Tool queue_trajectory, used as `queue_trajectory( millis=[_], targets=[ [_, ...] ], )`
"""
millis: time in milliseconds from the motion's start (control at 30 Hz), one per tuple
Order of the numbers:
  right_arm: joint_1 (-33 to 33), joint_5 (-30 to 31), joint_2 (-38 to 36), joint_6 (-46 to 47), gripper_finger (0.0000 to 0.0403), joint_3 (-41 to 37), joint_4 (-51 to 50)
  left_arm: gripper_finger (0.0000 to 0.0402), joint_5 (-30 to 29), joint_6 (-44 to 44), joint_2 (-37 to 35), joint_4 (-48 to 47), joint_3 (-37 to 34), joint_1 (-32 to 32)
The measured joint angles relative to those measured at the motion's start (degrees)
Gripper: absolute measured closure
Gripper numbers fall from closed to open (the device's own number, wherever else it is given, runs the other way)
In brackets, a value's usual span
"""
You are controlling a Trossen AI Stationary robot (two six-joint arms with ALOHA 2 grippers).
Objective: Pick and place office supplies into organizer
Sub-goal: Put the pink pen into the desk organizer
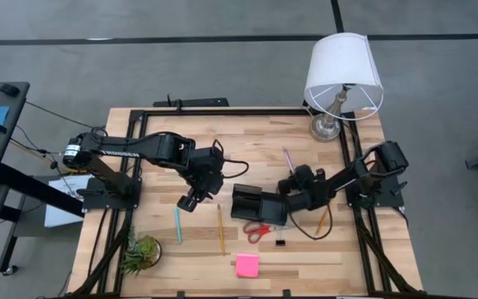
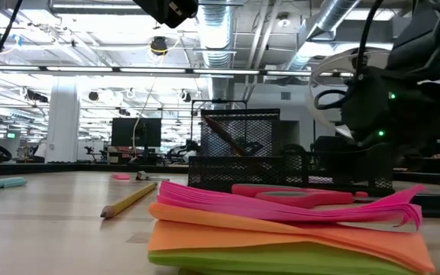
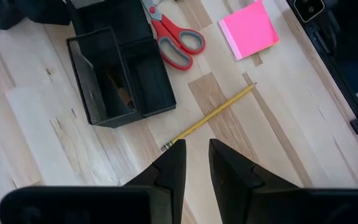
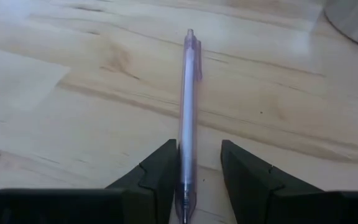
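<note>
High view, organizer: the organizer [image 1: 258, 205] sits near the table's middle, slightly toward the front edge; the left wrist view shows something brownish lying in one compartment, too dim to name.
Supplies not yet stored: red-handled scissors [image 1: 258, 231] lie just beside the organizer's front wall, a black binder clip [image 1: 280, 242] near them, a pink sticky-note pad [image 1: 247, 265] by the front edge, a yellow pencil [image 1: 221, 229] and a teal pen [image 1: 178, 224] left of the organizer, an orange pencil [image 1: 323, 221] to its right under the right arm.
Pen in play: a pale purple pen [image 4: 186, 118] lies flat on the wood behind the organizer, toward the lamp [image 1: 343, 76].
Right gripper: right gripper [image 4: 197, 171] sits low with its fingers parted either side of the pen's near end; contact on one finger looks possible, but no firm grip shows.
Left gripper: left gripper [image 3: 196, 163] hovers above the yellow pencil's end, fingers narrowly parted, holding nothing.
Progress: early; at most one item seems stowed, and nearly everything remains on the table [image 1: 189, 133].
Bystander: a small green plant [image 1: 142, 252] stands at the front left corner.
</note>
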Motion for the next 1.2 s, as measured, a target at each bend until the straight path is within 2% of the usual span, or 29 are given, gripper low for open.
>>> queue_trajectory(
  millis=[200,333,533,900,1067,1200],
  targets=[
    [-3.13,1.64,-0.25,-1.5,0.0296,-2.36,6.01,0.0341,0.04,0.0,0.0,-0.04,0.0,0.02],
    [-3.69,3.38,-0.22,-2.33,0.0324,-4.85,12.61,0.0341,0.04,0.0,0.0,-0.13,0.0,0.01],
    [-3.92,3.8,-0.12,-2.67,0.0375,-5.04,13.9,0.0341,0.04,0.92,0.0,-0.33,0.0,0.0],
    [-3.02,4.32,-0.44,-3.62,0.0373,-5.04,15.58,0.0341,0.04,0.39,0.0,-0.11,0.0,0.0],
    [-1.43,1.29,-4.36,-5.31,0.0374,-5.17,15.24,0.0341,0.04,0.27,0.0,0.69,0.0,0.0],
    [-0.33,-0.72,-9.42,-10.16,0.0374,-5.08,15.91,0.0341,0.02,-0.78,0.0,2.72,0.0,0.0]
  ],
)
